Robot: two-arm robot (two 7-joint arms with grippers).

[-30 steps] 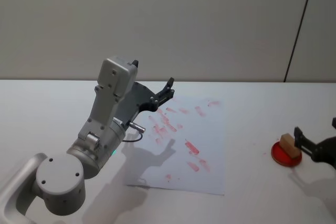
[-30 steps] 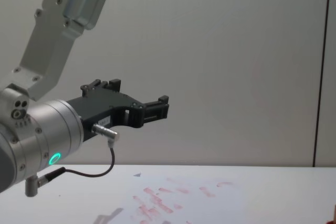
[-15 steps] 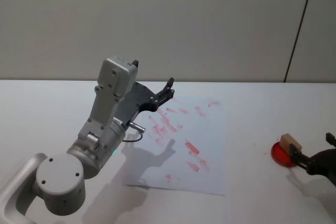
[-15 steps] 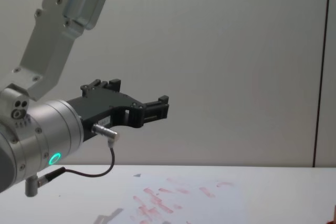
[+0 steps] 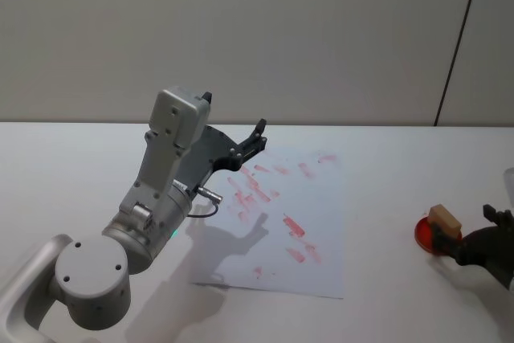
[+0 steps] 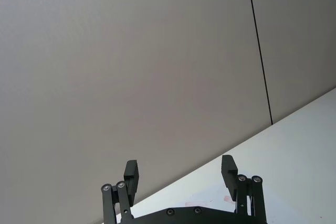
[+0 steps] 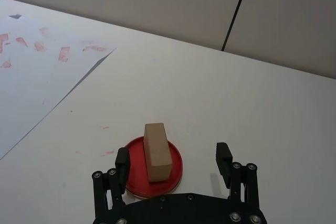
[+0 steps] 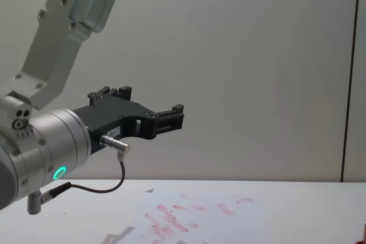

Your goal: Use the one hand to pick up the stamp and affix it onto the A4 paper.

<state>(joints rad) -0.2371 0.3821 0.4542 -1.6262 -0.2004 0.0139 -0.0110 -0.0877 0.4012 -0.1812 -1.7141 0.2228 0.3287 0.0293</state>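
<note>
Showing the right gripper [image 7: 172, 151] low over the table [image 5: 385, 174], fingers spread wide and clamped on nothing; the stamp [image 7: 157, 150] stands on a round red ink pad [image 7: 177, 165] just ahead of it, in line with the gap between the fingers and touching neither; the A4 paper [image 5: 313, 222], dotted with red imprints, lies flat well off to this gripper's left; the left gripper [image 6: 180, 170] hangs raised at the paper's farther side, fingers likewise apart.
</note>
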